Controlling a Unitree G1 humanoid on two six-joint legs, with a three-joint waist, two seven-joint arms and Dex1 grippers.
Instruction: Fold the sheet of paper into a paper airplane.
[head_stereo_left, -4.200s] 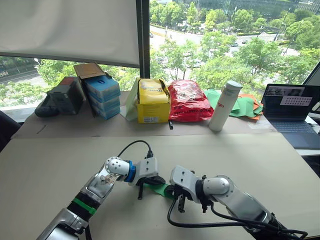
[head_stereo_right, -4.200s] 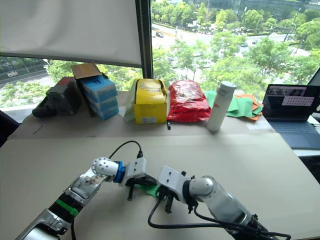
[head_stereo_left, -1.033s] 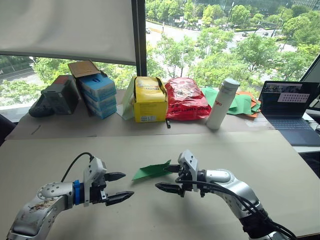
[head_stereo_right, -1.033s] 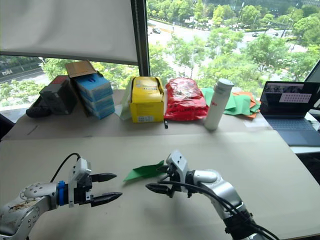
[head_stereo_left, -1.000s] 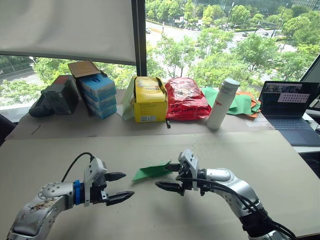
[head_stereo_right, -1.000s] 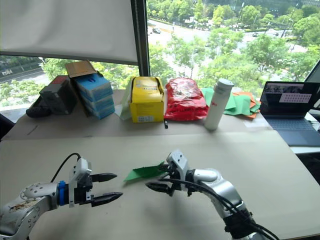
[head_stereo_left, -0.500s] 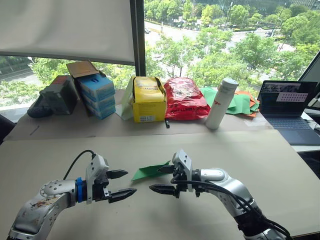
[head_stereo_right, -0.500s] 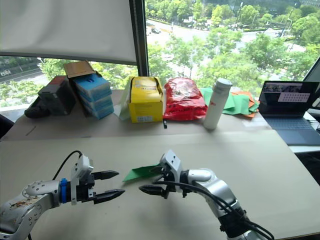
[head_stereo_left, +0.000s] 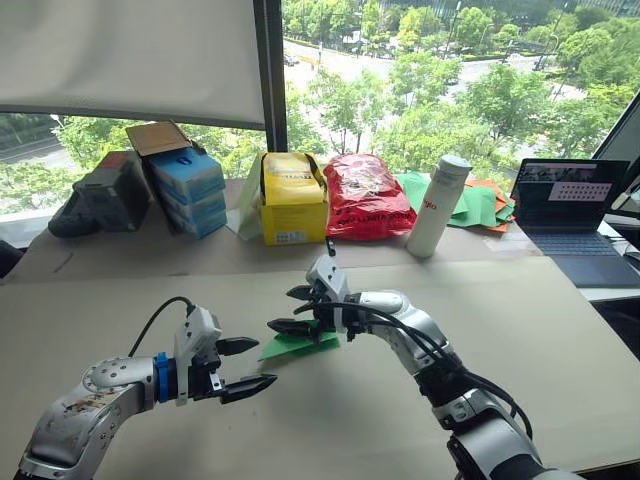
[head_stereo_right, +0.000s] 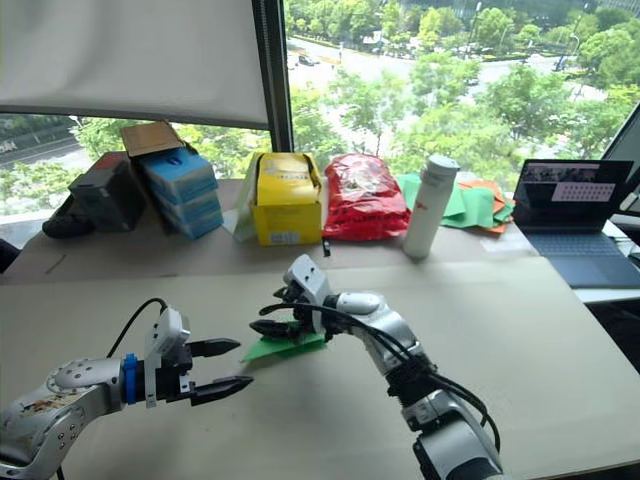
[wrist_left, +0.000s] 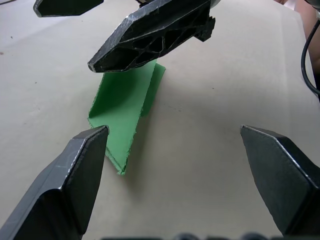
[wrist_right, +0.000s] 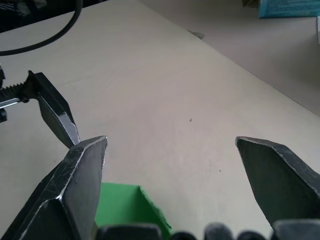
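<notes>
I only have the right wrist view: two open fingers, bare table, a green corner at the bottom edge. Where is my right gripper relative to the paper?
Observer: The right gripper hangs directly over the folded green paper, fingers open, not holding it.
Operator: Is the paper flat?
Observer: No. In the left wrist view one flap of it stands up off the table along a crease.
Operator: And the left gripper?
Observer: The left gripper is open too, low over the table, beside the paper's pointed end and apart from it.
Operator: Anything close enough to bump?
Observer: Probably not; the yellow box and white bottle stand back by the window.
</notes>
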